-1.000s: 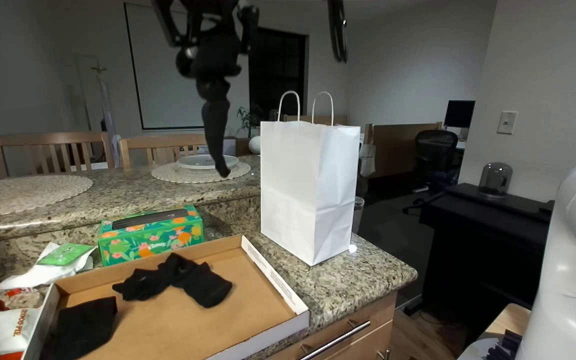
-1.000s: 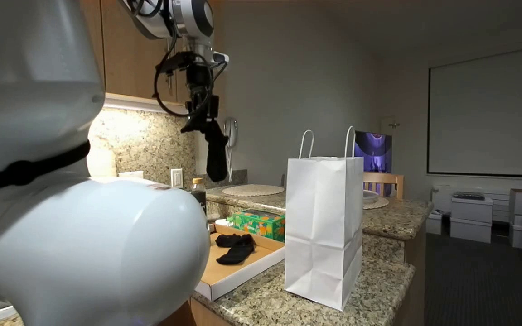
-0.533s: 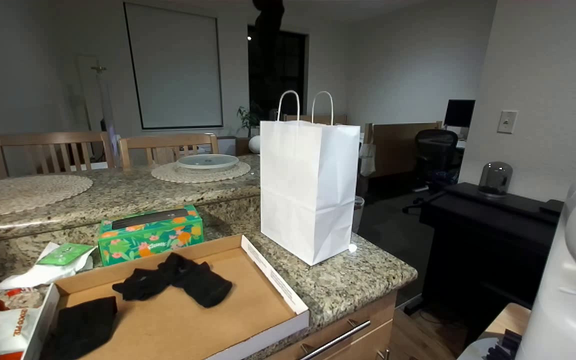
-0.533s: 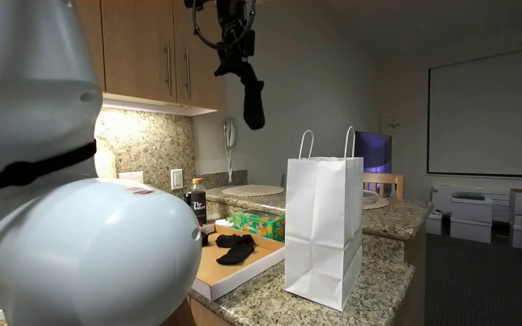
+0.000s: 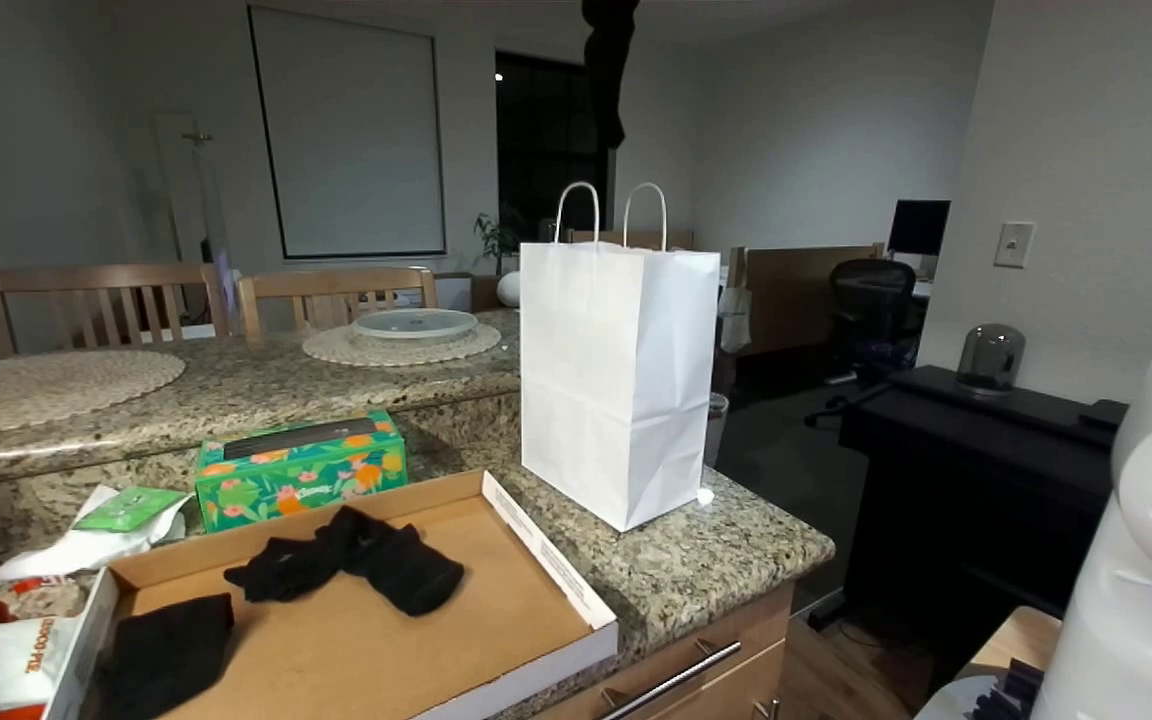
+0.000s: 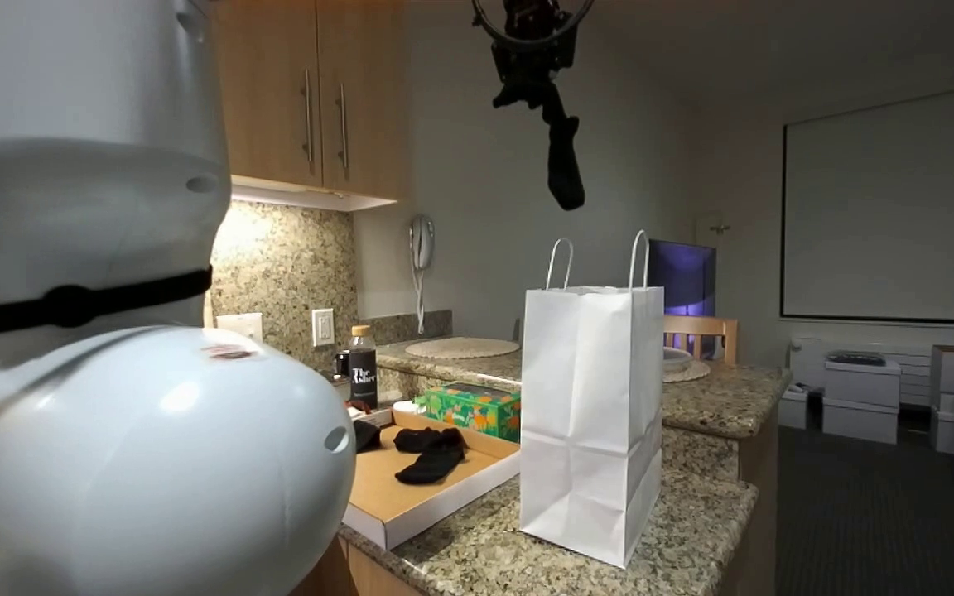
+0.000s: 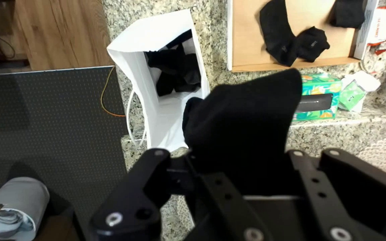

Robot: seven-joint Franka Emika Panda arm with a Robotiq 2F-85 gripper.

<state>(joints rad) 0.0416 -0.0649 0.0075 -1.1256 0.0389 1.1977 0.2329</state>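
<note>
Paper bag (image 5: 576, 370): in an exterior view, white, upright on the granite surface (image 5: 706, 565), both handles raised.
Black sock (image 5: 608, 80): in this same view, hangs above the bag handles with a gap between; upper end out of view.
Cardboard tray (image 5: 496, 580): just beside the bag, to its left as seen here; shallow, open-topped, carrying loose socks (image 5: 401, 565).
Tissue box (image 5: 306, 470): left of the bag, behind the tray; green, floral print.
Round dish (image 5: 414, 322): left of and behind the bag, resting on a woven mat (image 5: 331, 346).
Pincer (image 6: 524, 93): in an exterior view, positioned above the bag and higher than its handles, pointing down; jaws clenched on the black sock.
Sock lower end: suspended over the bag, slightly tilted, apart from the handles.
Bottle (image 6: 363, 372): left of the bag, beyond the tray; dark body, light brown cap.
Wall telephone (image 6: 421, 242): left of the bag, on the wall behind it.
Pincer grip: in the wrist view, sock fabric fills the space between the jaws and hides their tips.
Bag contents (image 7: 176, 67): dark fabric pieces inside the open bag.
Snack packet (image 7: 385, 25): on the tray's far side from the bag.
Bin (image 7: 18, 204): on the floor (image 7: 62, 134), well apart from the bag.
</note>
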